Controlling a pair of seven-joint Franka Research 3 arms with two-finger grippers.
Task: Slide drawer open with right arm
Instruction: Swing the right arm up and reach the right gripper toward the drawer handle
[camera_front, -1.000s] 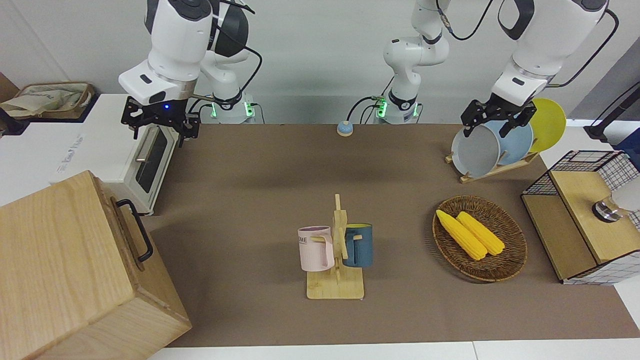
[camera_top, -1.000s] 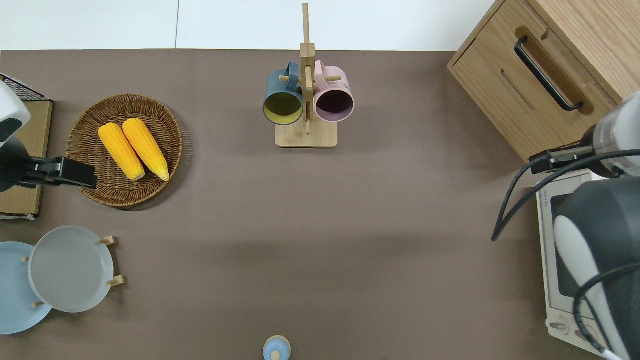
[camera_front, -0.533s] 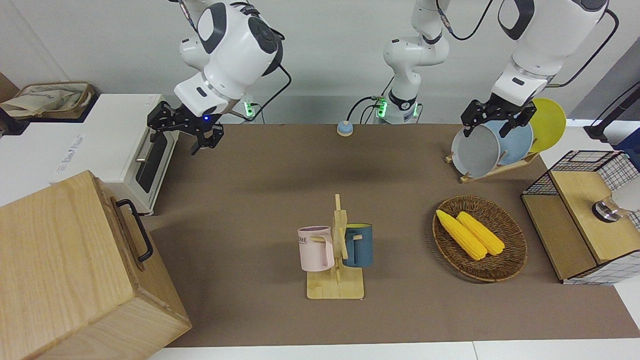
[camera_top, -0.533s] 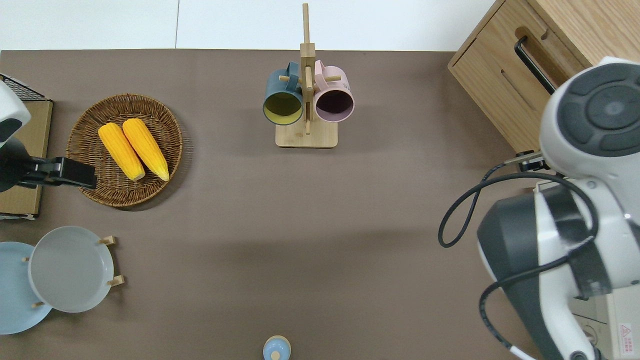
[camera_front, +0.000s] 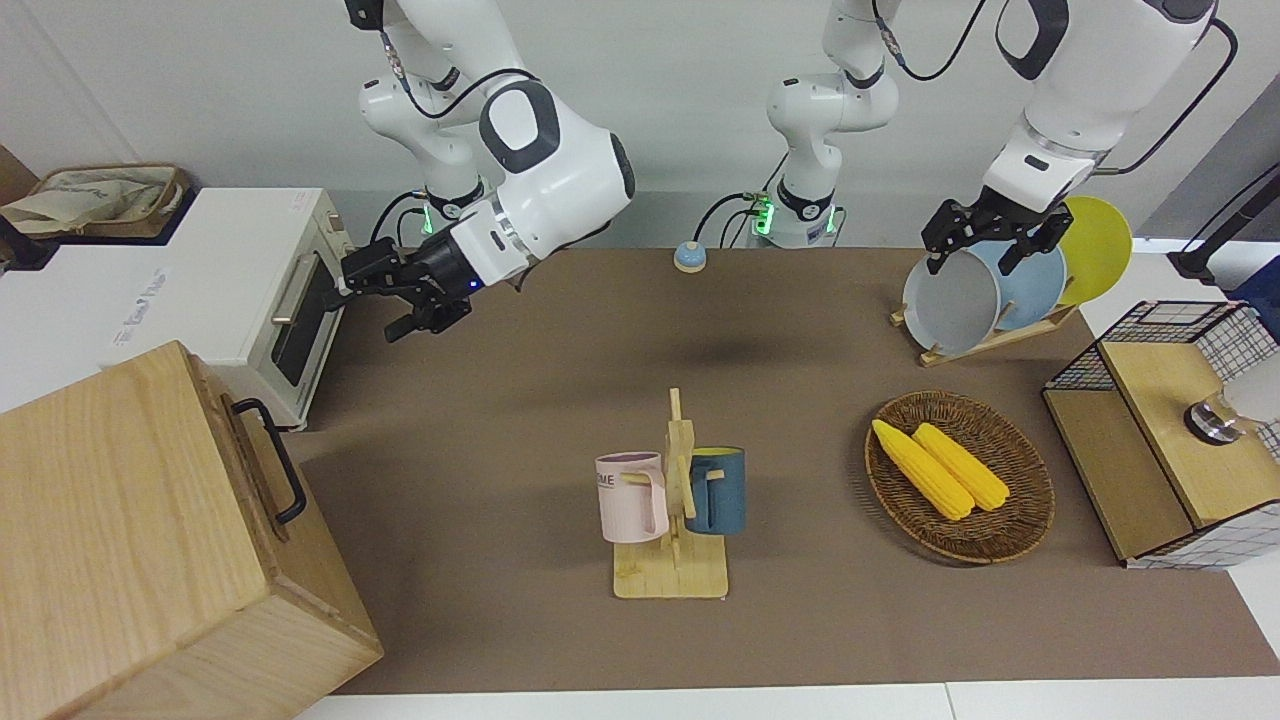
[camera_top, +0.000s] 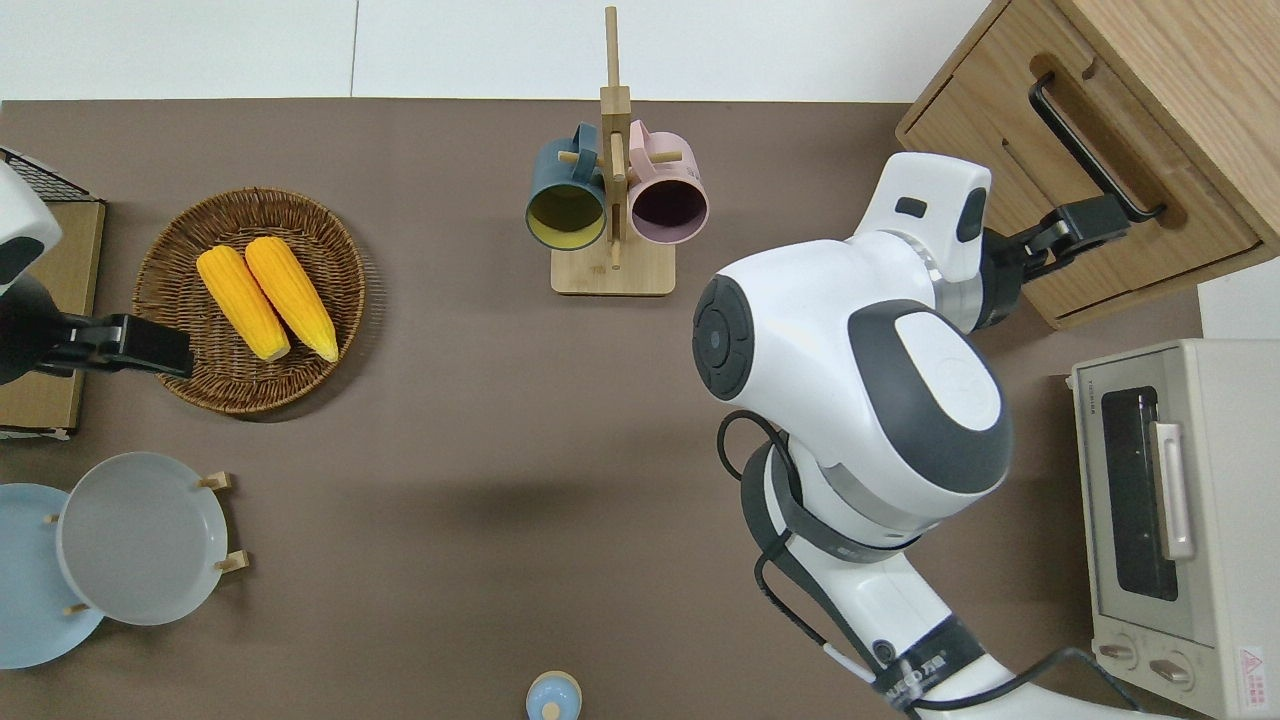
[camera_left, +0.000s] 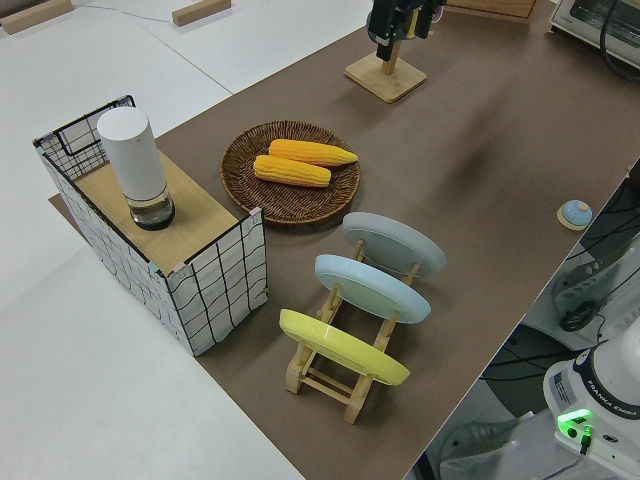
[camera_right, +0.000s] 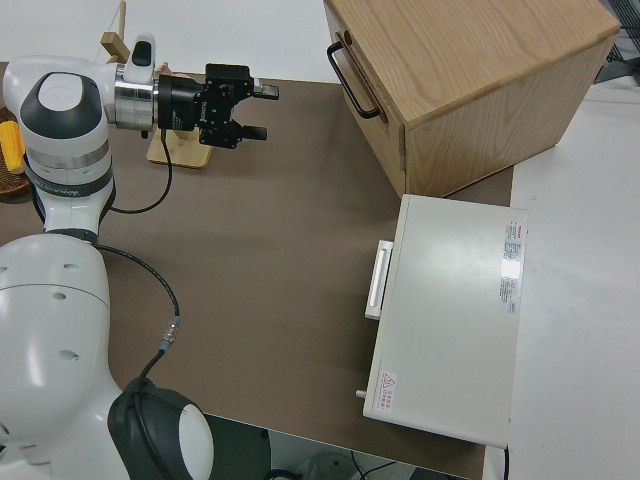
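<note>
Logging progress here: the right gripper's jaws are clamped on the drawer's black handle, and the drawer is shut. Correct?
Not clamped. The right side view shows the right gripper with its jaws open, in the air short of the black handle and not touching it. The drawer is shut, as you say.

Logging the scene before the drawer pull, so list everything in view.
Cabinet: one, pale wood, right arm's end.
Drawer: one, black handle, in cabinet.
Toaster oven: one, white, beside cabinet.
Mugs: two, pink, blue, on wooden rack.
Corn: two, yellow, in wicker basket.
Plates: three, grey, blue, yellow, in plate rack.
Mesh cabinet: one, left arm's end, white cylinder on top.
Button: one, blue, nearest robots.
Right claw: one, black, open, clear of handle.
Left arm: one, white, parked.
</note>
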